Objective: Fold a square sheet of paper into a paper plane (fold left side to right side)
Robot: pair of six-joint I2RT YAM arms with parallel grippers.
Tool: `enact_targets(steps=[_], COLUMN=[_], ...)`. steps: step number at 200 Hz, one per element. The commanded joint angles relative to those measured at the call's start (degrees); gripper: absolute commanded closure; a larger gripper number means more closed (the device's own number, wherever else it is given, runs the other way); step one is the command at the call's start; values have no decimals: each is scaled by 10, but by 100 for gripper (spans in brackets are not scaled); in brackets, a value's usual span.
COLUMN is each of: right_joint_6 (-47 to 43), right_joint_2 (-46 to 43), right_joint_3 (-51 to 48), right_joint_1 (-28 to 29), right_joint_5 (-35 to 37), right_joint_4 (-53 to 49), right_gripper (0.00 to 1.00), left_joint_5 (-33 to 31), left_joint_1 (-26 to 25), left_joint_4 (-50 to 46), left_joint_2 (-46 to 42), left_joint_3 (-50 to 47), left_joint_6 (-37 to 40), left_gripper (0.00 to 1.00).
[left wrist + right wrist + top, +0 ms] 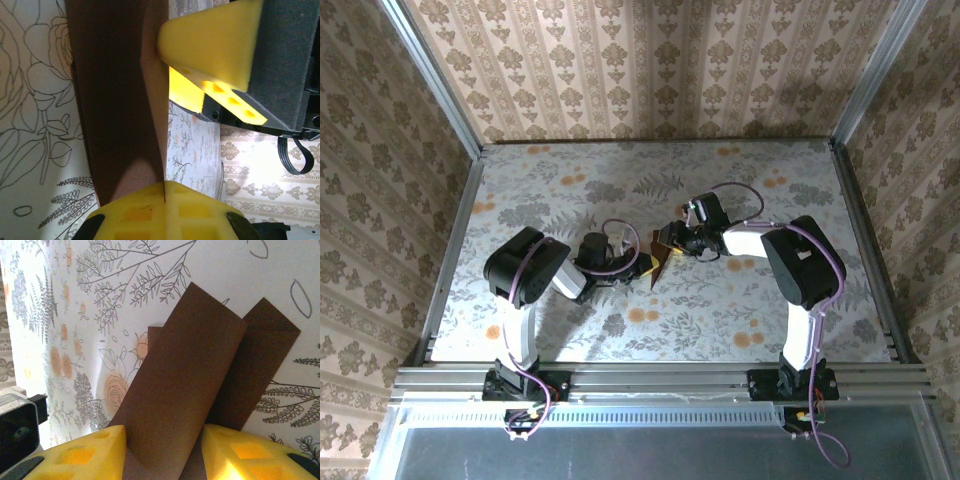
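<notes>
The square sheet of paper (661,252), dark reddish-brown and partly folded, stands raised off the middle of the table between both grippers. My left gripper (642,266) is shut on its lower edge; in the left wrist view the sheet (115,100) runs up from the pinched yellow fingertips (165,187). My right gripper (672,243) meets the sheet from the right. In the right wrist view a bent flap of the sheet (190,385) fills the gap between its fingers (85,455), which stand apart, open (162,445). One right finger (215,45) sits against the sheet's bent flap.
The table (770,320) has a pale cloth printed with grey ferns and orange flowers. Metal rails (455,240) and patterned walls close it in on the left, right and back. The left arm's wrist (17,435) is close at the lower left of the right wrist view.
</notes>
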Motion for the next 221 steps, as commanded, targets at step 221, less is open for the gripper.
enact_targets(steps=[221], right_joint_6=[-42], right_joint_2=[34], right_joint_3=[20], right_joint_1=[7], right_joint_5=[49], right_joint_4=[-79], right_gripper=[56], left_joint_5=[-28], left_joint_1=[17], left_joint_4=[-287], left_joint_2=[-67], left_joint_3=[89], left_joint_6=[138], left_gripper=[58])
